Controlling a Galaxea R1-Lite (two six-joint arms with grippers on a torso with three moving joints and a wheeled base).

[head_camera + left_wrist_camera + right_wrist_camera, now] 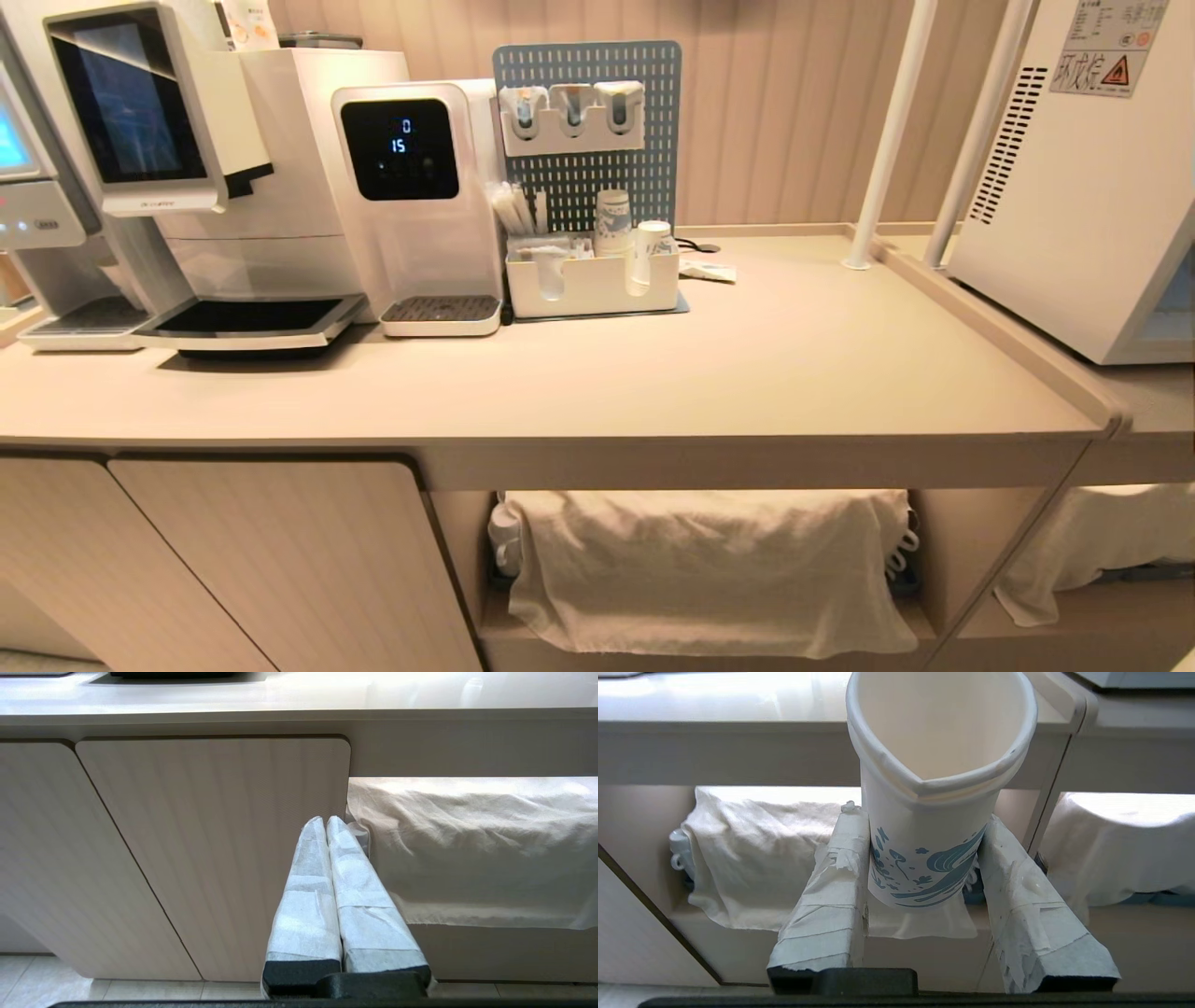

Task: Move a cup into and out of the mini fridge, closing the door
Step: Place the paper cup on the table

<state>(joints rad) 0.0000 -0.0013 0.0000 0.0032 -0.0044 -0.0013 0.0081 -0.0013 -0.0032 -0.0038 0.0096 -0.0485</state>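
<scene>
I have the small white paper cup with the blue printed pattern (924, 826) pinched between the two tape-wrapped fingers (831, 905) of the right tool (924, 868). It hangs low, in front of the beige tabletop's (747, 373) near edge and below its surface, before the open shelf draped with white cloth (709, 560). The grip already dents the rim into a point, so I judge the cup soft and would add no squeeze.

The left tool (325, 826) is parked low before the pale cabinet door (210, 849), its fingers pressed together on nothing.

In the head view neither arm shows. The white boxy mini fridge (1083, 187) stands at the far right of the tabletop, side wall towards me. Only a pale sliver of its front shows at the right edge, so I cannot tell whether the door is open.

The step, as I read it, is carrying the cup to the fridge. To do it well I lift straight up first, clear of the tabletop's lip, keep the cup upright, then swing right and get the fridge front in view before committing. The white poles (896, 131) beside the fridge are the obstacle to avoid.
</scene>
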